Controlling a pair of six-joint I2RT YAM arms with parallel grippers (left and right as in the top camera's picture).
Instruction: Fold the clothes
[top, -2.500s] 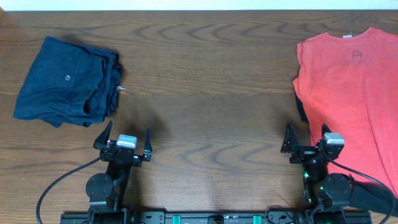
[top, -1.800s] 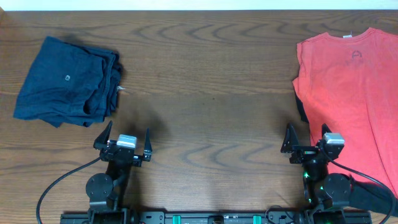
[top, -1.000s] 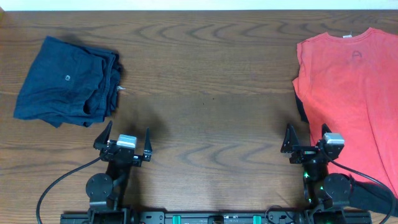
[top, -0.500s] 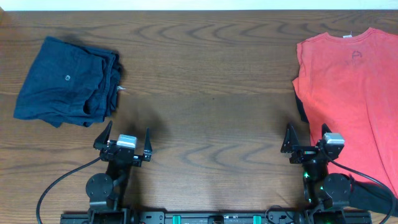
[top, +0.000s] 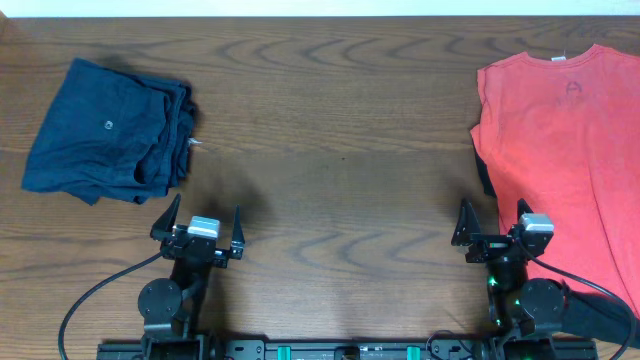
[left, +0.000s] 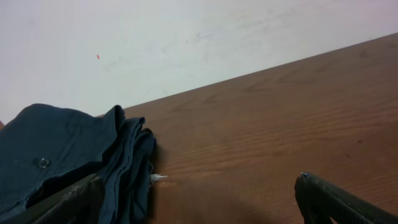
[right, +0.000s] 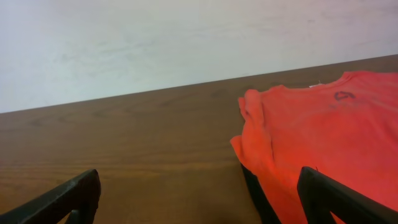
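Reach comes first: both grippers are empty, jaws spread wide, the right gripper (top: 493, 212) just beside the coral T-shirt's (top: 565, 150) left edge, the left gripper (top: 203, 216) well apart from it. I judge the shirt should be pulled off the dark garment (top: 483, 172) under its left edge, pinched at 2 corners, then flattened. A navy garment (top: 105, 130) lies far left of the shirt. The shirt's emblem (top: 574, 90) is unreadable.

Dark wooden table (top: 340, 150), pale wall (left: 186, 37) behind its far edge
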